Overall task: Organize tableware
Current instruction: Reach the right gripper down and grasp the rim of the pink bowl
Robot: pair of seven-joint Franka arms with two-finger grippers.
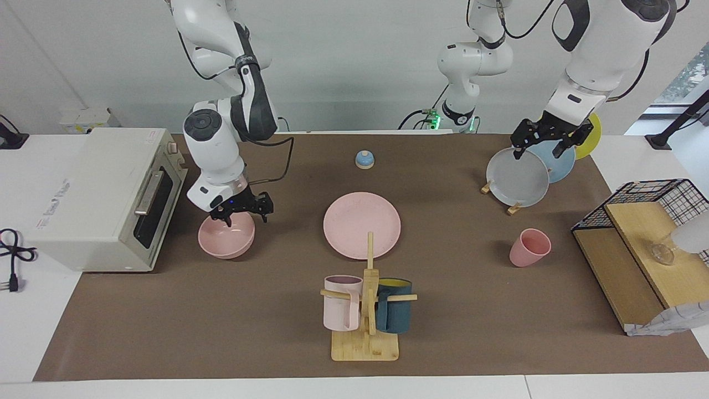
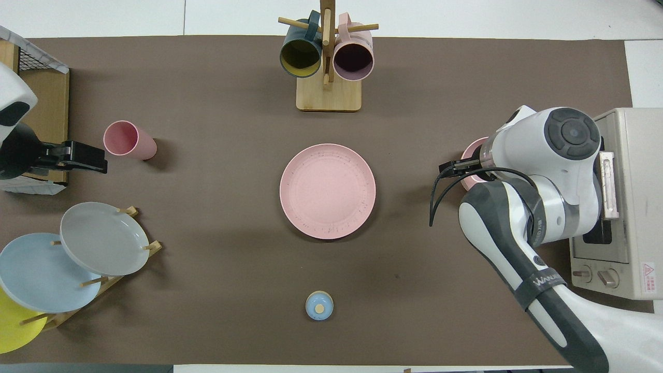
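Note:
The pink bowl (image 1: 224,242) sits in front of the toaster oven; in the overhead view only a sliver of the bowl (image 2: 472,154) shows past the arm. My right gripper (image 1: 246,218) is open and low over the bowl's rim on the plate's side, one finger over the inside and one outside. I cannot tell whether it touches. The pink plate (image 1: 361,224) (image 2: 327,191) lies at the table's middle. The pink cup (image 1: 529,247) (image 2: 127,139) stands upright toward the left arm's end. My left gripper (image 1: 536,149) (image 2: 96,163) waits open above the plate rack.
A toaster oven (image 1: 99,194) (image 2: 629,155) stands at the right arm's end. A mug tree (image 1: 365,310) (image 2: 327,57) with two handled mugs stands farther from the robots than the plate. A rack with a grey plate (image 1: 518,177) (image 2: 103,238), a blue bell (image 1: 364,159) and a wire shelf (image 1: 637,249) are also here.

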